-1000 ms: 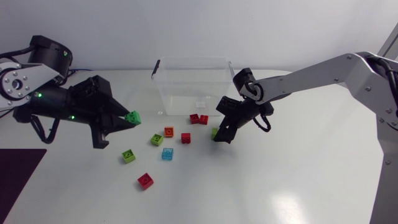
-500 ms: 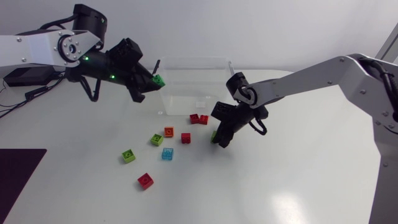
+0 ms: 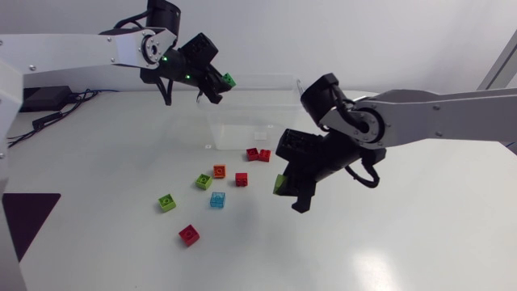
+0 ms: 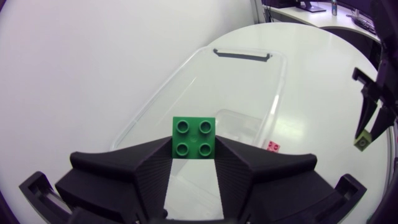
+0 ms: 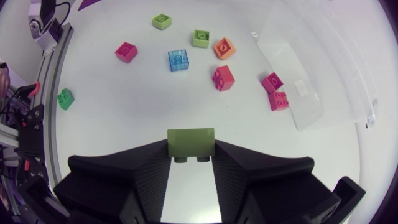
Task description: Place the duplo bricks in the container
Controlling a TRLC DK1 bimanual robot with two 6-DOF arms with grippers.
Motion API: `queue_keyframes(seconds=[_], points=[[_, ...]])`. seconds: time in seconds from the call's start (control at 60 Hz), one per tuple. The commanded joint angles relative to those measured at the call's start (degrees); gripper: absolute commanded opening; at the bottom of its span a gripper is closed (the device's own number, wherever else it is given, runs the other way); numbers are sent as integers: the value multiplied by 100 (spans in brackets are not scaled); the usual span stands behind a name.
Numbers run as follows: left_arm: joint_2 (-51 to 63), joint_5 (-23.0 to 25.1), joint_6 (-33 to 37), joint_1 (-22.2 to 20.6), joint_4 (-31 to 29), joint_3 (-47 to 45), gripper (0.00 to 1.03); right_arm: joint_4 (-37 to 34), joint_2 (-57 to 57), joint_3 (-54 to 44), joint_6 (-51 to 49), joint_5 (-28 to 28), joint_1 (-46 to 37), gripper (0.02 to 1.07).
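Two bricks are off the counter [image 3: 388,234], one in each pincer. The left pincer [image 3: 224,81], upper left of centre in the head frame, is closed on a dark green duplo brick [image 3: 229,80]. Its fingers press the brick from two sides, and in the left wrist view the four studs face the camera. This brick hangs at the upper-left rim of the clear container [image 3: 242,129], which stands upper centre on the counter.

The right pincer [image 3: 283,187], just right of centre and below the container in the frame, is clamped on an olive-green brick [image 3: 279,184] held clear of the counter.

Nine more bricks lie loose on the counter, one of them a green brick near its edge, outside the head frame. Two red bricks [image 3: 253,153] [image 3: 264,155] touch each other just beside the container's front wall, outside it. Lower left of them sit an orange brick [image 3: 219,171], a single red brick [image 3: 241,179] and a lime brick [image 3: 203,181], near one another. A blue brick [image 3: 217,199] lies just below those, a second lime brick [image 3: 166,202] further left, and a lowest red brick [image 3: 189,234] apart, toward the bottom of the frame.
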Motion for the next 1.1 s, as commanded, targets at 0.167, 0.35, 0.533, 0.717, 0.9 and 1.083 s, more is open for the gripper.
queue_keyframes(seconds=[0.167, 0.35, 0.533, 0.717, 0.9, 1.083], points=[[916, -174, -90, 71, -373, 1073, 99, -450, -488, 420, 330, 166, -82, 30], [-15, -112, 174, 150, -444, 89, 99, -450, -295, 1088, 488, 254, -293, 30], [-1755, 222, 992, 176, -523, -1933, 99, -388, 241, 1976, 664, 245, -583, 30], [-3127, 362, 1686, 150, -927, -3471, 99, -318, 927, 2837, 893, 245, -723, 30], [-4076, 441, 2117, -26, -1094, -4807, 99, -142, 1524, 3540, 1156, 245, -820, 30], [-4682, 503, 2389, -158, -1208, -5703, 99, -125, 1946, 4173, 1279, 245, -943, 31]])
